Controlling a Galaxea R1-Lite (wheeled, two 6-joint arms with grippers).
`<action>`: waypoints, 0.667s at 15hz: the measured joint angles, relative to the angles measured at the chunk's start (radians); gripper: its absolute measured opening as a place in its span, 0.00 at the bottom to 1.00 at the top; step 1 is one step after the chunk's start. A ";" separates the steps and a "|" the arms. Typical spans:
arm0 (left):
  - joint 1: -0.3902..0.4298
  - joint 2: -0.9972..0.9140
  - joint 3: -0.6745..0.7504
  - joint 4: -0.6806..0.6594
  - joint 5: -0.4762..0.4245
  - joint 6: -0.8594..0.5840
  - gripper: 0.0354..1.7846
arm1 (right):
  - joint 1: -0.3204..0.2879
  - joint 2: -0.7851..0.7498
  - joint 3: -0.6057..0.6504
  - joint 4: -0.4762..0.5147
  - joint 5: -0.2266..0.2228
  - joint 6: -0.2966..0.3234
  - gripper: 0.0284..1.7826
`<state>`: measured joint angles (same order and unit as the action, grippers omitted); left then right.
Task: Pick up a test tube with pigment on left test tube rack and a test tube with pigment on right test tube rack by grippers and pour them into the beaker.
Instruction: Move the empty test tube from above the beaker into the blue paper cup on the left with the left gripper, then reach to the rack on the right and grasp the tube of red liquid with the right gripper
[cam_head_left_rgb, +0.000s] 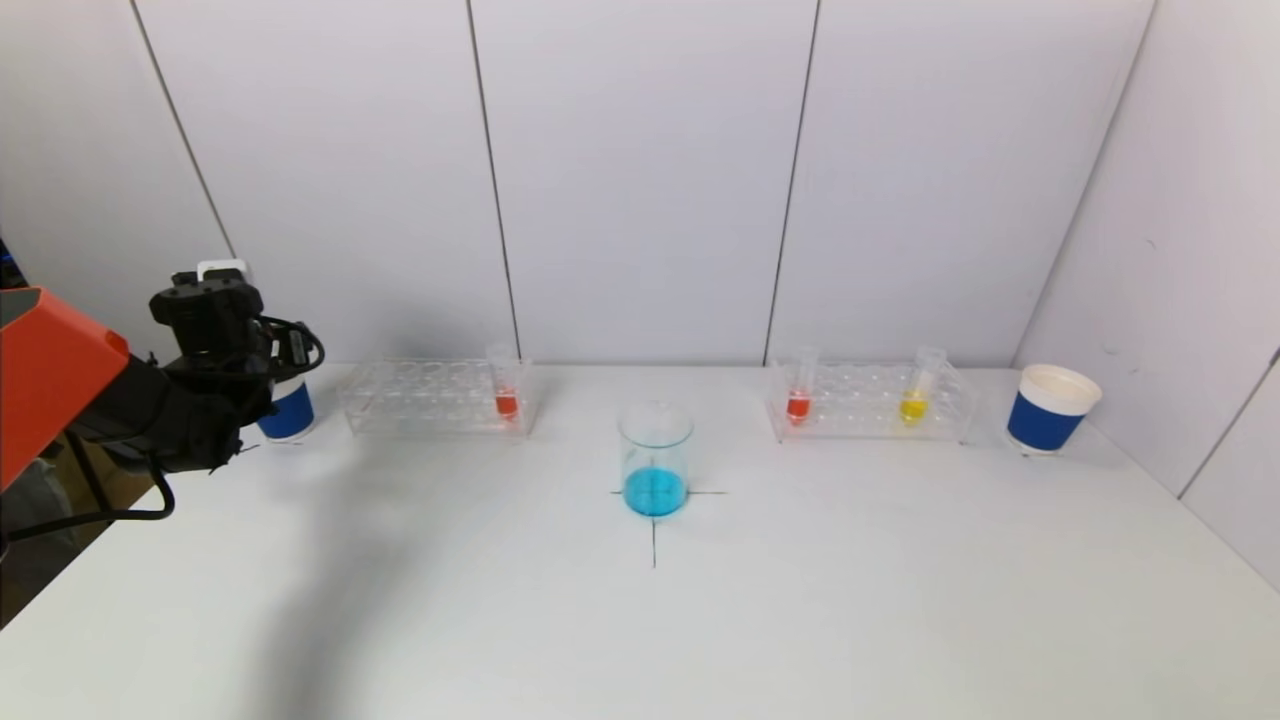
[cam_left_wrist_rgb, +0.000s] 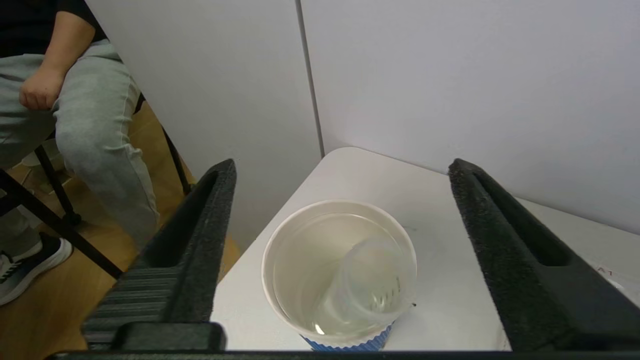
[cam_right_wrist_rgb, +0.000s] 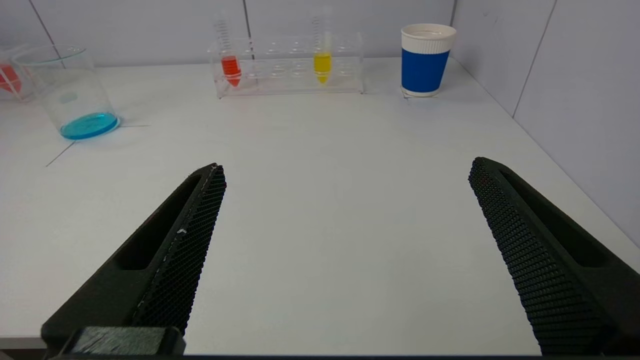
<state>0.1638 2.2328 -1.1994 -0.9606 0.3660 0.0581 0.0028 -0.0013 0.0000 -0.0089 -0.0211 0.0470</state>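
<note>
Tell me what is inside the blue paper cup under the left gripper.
An empty clear test tube leans inside the blue paper cup, below the open left gripper. The cup's bottom beneath it is covered.

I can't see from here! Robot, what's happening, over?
Left gripper open above left blue cup, empty tube inside. Right gripper open, raised over table. Beaker holds blue liquid. Nothing blocking.

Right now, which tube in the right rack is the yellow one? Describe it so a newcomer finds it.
Start at the blue paper cup at the table's far right corner; the clear right rack stands just beside it, toward the beaker. It holds two tubes: the yellow tube sits at the end nearest the cup, and the other tube holds orange-red pigment.
</note>
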 joint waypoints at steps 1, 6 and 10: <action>0.000 -0.001 0.000 0.000 0.000 0.000 0.90 | 0.000 0.000 0.000 0.000 0.000 0.000 0.99; 0.000 -0.002 0.000 0.000 0.000 0.000 0.99 | 0.000 0.000 0.000 0.000 0.000 0.000 0.99; 0.000 -0.016 0.000 0.005 -0.002 0.001 0.99 | 0.000 0.000 0.000 0.000 0.000 0.000 0.99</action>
<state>0.1634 2.2164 -1.1994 -0.9560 0.3640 0.0591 0.0028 -0.0013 0.0000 -0.0089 -0.0215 0.0474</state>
